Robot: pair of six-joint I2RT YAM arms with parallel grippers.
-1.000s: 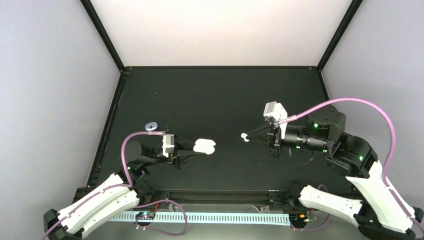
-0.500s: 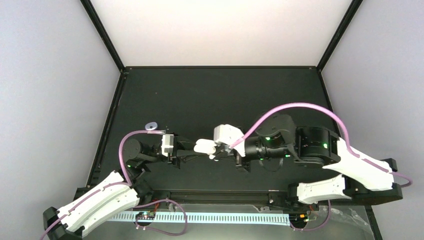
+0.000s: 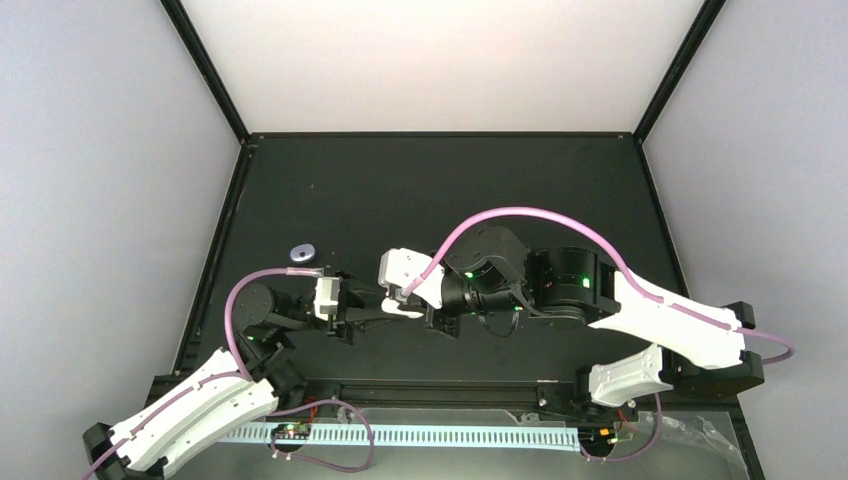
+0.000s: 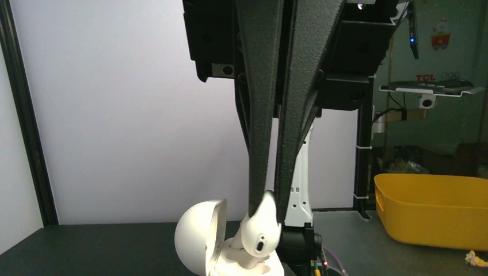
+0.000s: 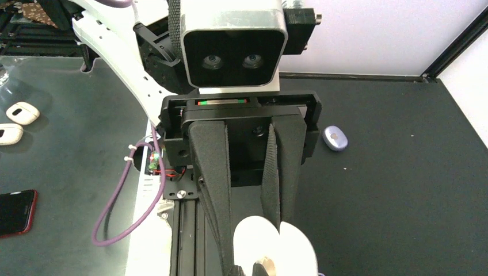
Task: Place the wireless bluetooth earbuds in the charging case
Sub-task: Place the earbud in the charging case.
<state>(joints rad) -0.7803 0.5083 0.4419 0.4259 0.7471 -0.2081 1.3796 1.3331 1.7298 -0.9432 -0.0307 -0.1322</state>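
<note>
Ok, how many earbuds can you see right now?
1. A white earbud is pinched in the right gripper, right at the open charging case; a second may be hidden inside it.

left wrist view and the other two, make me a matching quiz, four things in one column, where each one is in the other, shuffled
1 earbud
2 case
3 small grey oval
4 yellow tub

a lying alone on the black table
b gripped by the left hand, lid open
c off the table, in the background
d pinched in the right hand

Pairs: 1-d, 2-b, 3-a, 4-c
</note>
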